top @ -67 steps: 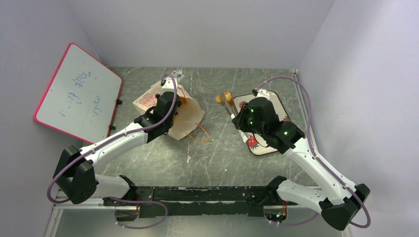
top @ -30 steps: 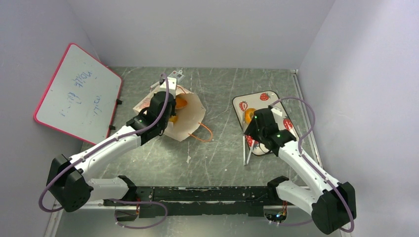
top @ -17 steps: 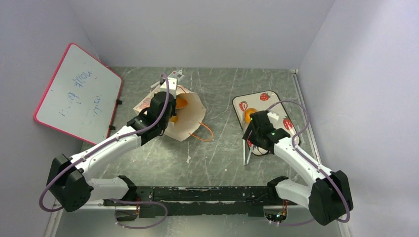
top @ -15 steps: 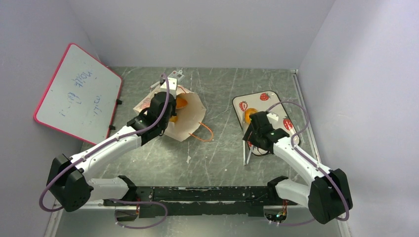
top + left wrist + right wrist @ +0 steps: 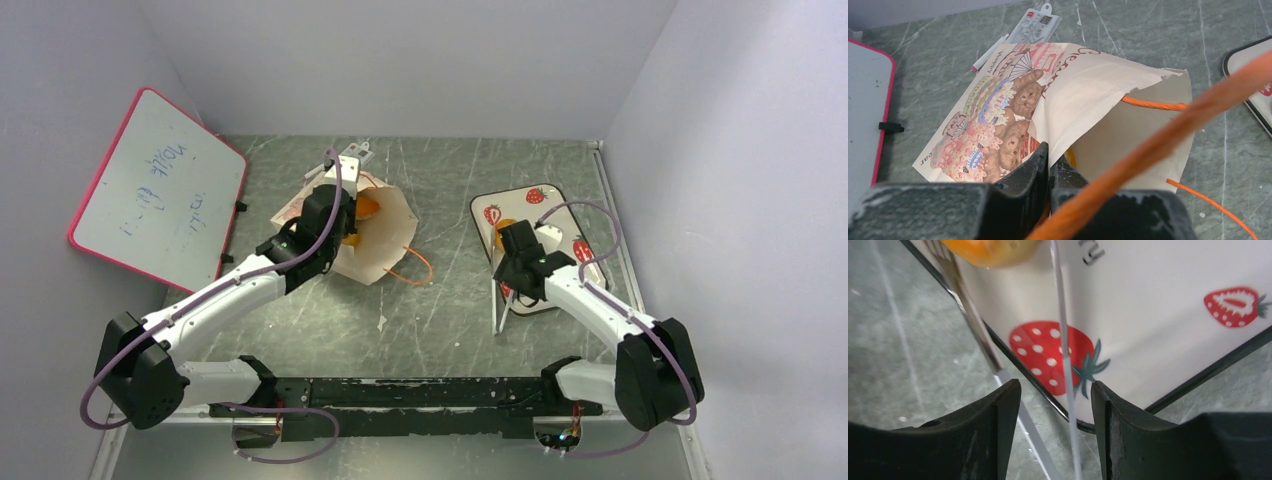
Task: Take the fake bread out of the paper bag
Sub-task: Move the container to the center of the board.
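Observation:
The paper bag (image 5: pixel 388 242) lies on its side, mouth toward the right; its bear print shows in the left wrist view (image 5: pixel 1013 107). My left gripper (image 5: pixel 340 218) (image 5: pixel 1049 159) is shut on the bag's upper mouth edge and holds it open. Orange fake bread (image 5: pixel 367 207) shows inside the mouth. One orange bread piece (image 5: pixel 503 232) (image 5: pixel 988 249) lies on the strawberry tray (image 5: pixel 548 203) (image 5: pixel 1158 300). My right gripper (image 5: pixel 512 264) (image 5: pixel 1055 405) is open over the tray's left edge. Metal tongs (image 5: pixel 500 308) (image 5: pixel 1064 340) lie there between its jaws, not gripped.
A pink-framed whiteboard (image 5: pixel 155 190) leans on the left wall. A white tag card (image 5: pixel 350 155) (image 5: pixel 1037 25) and a pen (image 5: pixel 989 51) lie behind the bag. An orange cord handle (image 5: pixel 412 270) trails on the table. The right wall stands just beyond the tray.
My right gripper carried a bread piece in the tongs to the tray, set both down and opened. It then drew back slightly. My left gripper raised the bag's mouth edge and stays shut on it.

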Tool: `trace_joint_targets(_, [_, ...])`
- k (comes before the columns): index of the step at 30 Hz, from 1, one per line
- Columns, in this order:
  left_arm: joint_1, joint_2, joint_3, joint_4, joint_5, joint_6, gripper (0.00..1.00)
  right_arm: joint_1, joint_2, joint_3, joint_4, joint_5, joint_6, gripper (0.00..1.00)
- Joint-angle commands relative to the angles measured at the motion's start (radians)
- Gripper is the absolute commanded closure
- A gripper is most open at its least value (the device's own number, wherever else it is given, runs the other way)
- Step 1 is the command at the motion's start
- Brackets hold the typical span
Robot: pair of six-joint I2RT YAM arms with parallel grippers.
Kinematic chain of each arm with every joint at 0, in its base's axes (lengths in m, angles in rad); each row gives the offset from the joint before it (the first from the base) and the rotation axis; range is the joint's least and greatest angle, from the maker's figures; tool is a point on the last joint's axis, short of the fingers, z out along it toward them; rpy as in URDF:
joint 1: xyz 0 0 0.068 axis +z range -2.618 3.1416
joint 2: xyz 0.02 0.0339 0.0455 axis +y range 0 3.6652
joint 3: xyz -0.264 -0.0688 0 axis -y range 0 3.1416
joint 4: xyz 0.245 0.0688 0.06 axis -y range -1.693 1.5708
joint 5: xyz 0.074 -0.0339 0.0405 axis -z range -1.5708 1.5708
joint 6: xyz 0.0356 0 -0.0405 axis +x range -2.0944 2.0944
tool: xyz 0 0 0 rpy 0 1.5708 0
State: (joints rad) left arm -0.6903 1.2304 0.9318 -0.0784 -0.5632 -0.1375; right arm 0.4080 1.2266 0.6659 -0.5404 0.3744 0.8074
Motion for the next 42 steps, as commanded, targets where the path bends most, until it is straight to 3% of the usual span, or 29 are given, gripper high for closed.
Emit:
trace_joint_targets(1, [0.010,-0.011,0.002,0.062,0.039,0.013,0.93,-0.007,-0.025,0.117,0.022,0.099,-0.015,0.42])
trace_joint_targets(8, [0.018,-0.009,0.016,0.051,0.058,0.030,0.93,-0.008,0.118,0.279,0.077,0.108,-0.075,0.42])
trace_joint_targets(15, [0.023,-0.018,0.027,0.031,0.072,0.025,0.93,-0.007,0.418,0.494,0.171,0.038,-0.140,0.50])
trace_joint_targets(22, [0.027,-0.032,0.017,0.020,0.078,0.019,0.93,-0.009,0.672,0.684,0.181,0.015,-0.216,0.51])
trace_joint_targets(35, [0.044,-0.038,0.006,0.031,0.087,0.001,0.93,-0.043,0.894,0.826,0.170,0.010,-0.300,0.52])
trace_joint_targets(42, [0.069,-0.034,-0.002,0.038,0.099,-0.004,0.93,-0.060,0.993,0.927,0.150,-0.012,-0.340,0.71])
